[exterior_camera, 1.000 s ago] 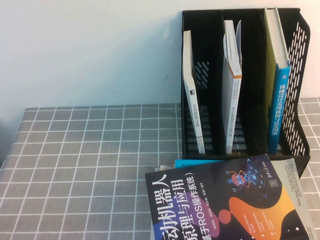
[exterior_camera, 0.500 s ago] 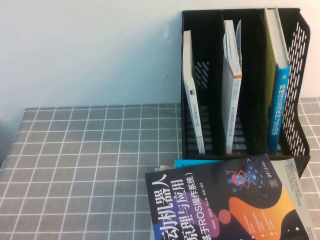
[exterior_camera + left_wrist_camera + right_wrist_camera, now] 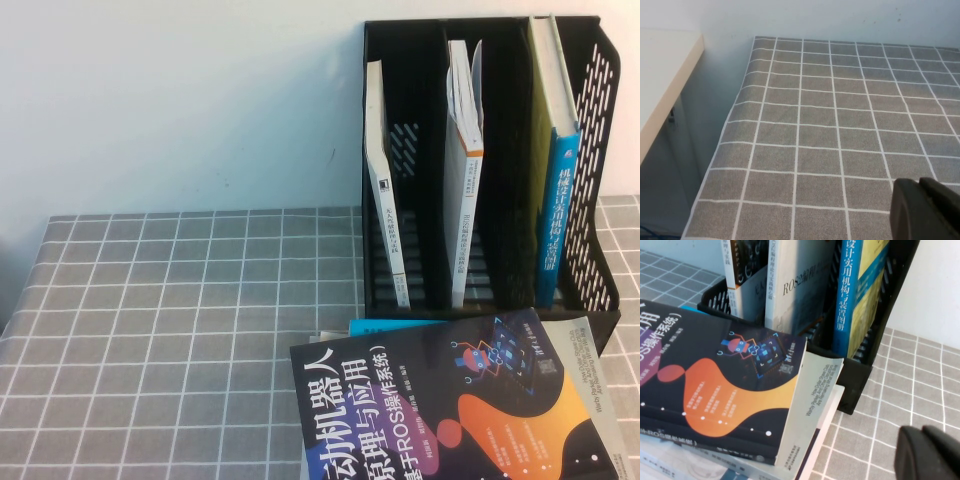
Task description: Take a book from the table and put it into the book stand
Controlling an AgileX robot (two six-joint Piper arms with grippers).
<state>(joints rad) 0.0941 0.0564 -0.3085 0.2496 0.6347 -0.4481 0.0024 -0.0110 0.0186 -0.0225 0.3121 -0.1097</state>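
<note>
Book (image 3: pixel 556 160), thick w/ pale yellow-green cover & blue spine, stands upright in the right-hand slot of the book stand (image 3: pixel 601 110), leaning a bit against the divider; blue spine w/ Chinese title also shows in right wrist view (image 3: pixel 852 295). Stand is black, three slots, perforated side walls, sits at the far right of the worktop (image 3: pixel 180 330) against the back edge. Middle slot holds a thin white book w/ orange band (image 3: pixel 464 180), left slot another thin white book (image 3: pixel 385 190), both tilted slightly.

Just in front of the stand, at the near right corner, dark navy book w/ orange artwork (image 3: pixel 450 410) lies flat on top of a small stack; a blue-edged book (image 3: pixel 385 326) peeks out under its far edge, pale ones below it in right wrist view.

Left tool (image 3: pixel 925 210) hovers over bare grid cloth near the left edge of the worktop, fingers closed together, holding nothing. Right tool (image 3: pixel 930 455) hangs over the cloth beside the stack, well short of the stand, fingers likewise pressed together, empty.
</note>
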